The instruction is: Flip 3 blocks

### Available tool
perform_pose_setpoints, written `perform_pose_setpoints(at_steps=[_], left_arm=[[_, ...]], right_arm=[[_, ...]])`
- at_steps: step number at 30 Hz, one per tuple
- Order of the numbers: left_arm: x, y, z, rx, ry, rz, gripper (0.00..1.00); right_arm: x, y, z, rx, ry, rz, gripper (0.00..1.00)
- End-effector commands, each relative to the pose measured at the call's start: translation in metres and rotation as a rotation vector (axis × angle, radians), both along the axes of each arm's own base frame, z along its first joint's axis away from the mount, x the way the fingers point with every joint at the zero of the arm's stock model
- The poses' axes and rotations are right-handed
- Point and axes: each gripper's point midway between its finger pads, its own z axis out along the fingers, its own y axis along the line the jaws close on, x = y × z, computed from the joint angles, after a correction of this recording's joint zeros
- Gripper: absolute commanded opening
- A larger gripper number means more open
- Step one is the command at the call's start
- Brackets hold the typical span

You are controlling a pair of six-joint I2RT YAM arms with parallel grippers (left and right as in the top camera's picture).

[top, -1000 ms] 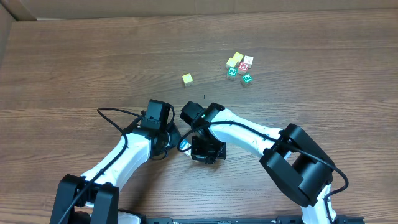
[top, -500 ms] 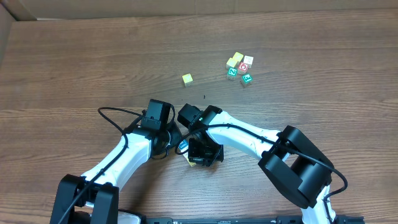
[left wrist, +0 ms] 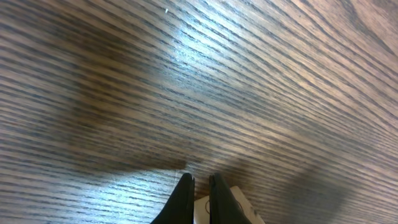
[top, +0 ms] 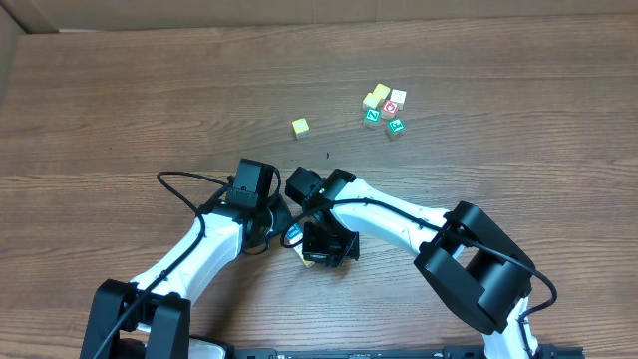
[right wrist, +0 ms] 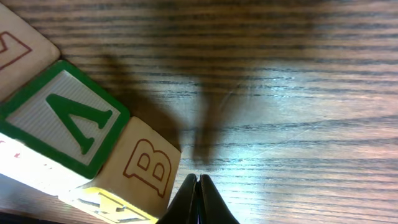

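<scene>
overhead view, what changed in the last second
The right arm swung slightly toward the left arm, uncovering part of a yellowish block at its wrist. Nothing was grasped or released: the right pincer and left pincer are shut on nothing. The left arm, the lone yellow block and the cluster of blocks stayed put.

Bright glare, soft shadows, blurry close-ups
</scene>
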Motion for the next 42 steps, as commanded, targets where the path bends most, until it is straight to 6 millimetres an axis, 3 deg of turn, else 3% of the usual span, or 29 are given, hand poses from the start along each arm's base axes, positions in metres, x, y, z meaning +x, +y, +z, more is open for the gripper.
perform_pose_setpoints(at_steps=[1,7,15,33,42], left_arm=[[-0.002,0.004,-0.005,0.032,0.008,0.009,0.05],[-0.003,0.004,-0.009,0.035,0.018,0.01,0.04],[-0.003,0.003,-0.037,0.04,0.081,0.001,0.04],[-0.01,-0.02,-0.032,-0.095,0.116,-0.042,0.04],[-0.007,-0.021,-0.032,-0.098,0.104,-0.041,0.04]], right_arm=[[-0.001,0.006,0.009,0.026,-0.016,-0.001,0.04],[0.001,0.007,0.009,0.028,-0.026,-0.001,0.04],[0.001,0.007,0.009,0.027,-0.025,-0.001,0.04],[-0.002,0.011,0.01,0.037,-0.002,-0.035,0.04],[-0.003,0.012,0.011,0.038,0.002,-0.041,0.04]])
